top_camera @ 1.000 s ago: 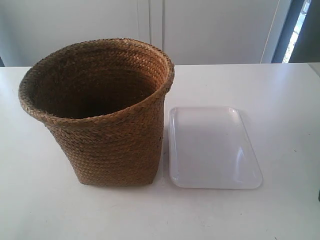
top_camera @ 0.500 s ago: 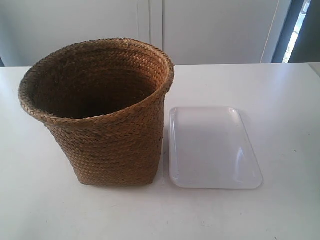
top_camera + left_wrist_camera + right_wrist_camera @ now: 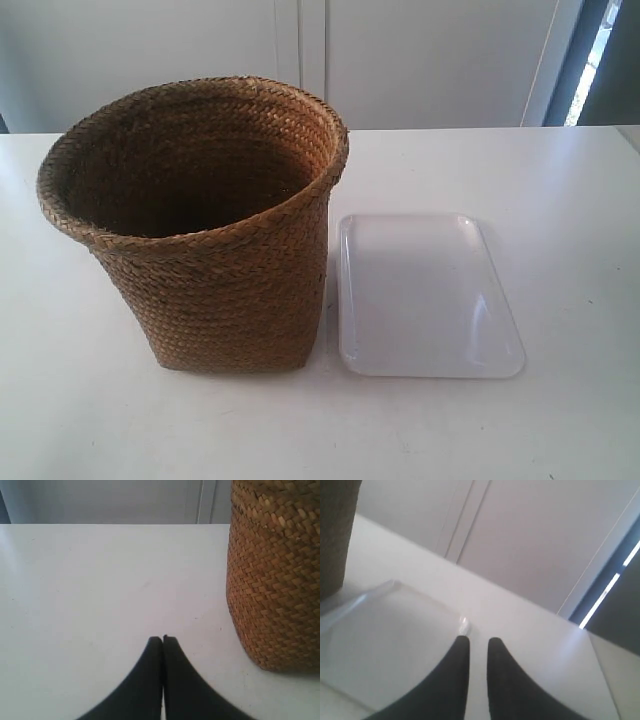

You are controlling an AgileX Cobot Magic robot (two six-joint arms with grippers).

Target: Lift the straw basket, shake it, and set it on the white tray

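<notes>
Nothing moved; straw basket (image 3: pixel 275 575) stands near pressed-together left gripper (image 3: pixel 162 639); right gripper (image 3: pixel 478 641) slightly parted.

Your left gripper (image 3: pixel 162 639) has its two dark fingers (image 3: pixel 145 680) pressed flat together along their whole visible length, the tips meeting with nothing between them. Your right gripper (image 3: pixel 479 641) stands with its jaws slightly parted. A narrow gap runs between its two dark tapered fingers (image 3: pixel 450 680), the tips sit level with each other, and nothing is held there.
</notes>
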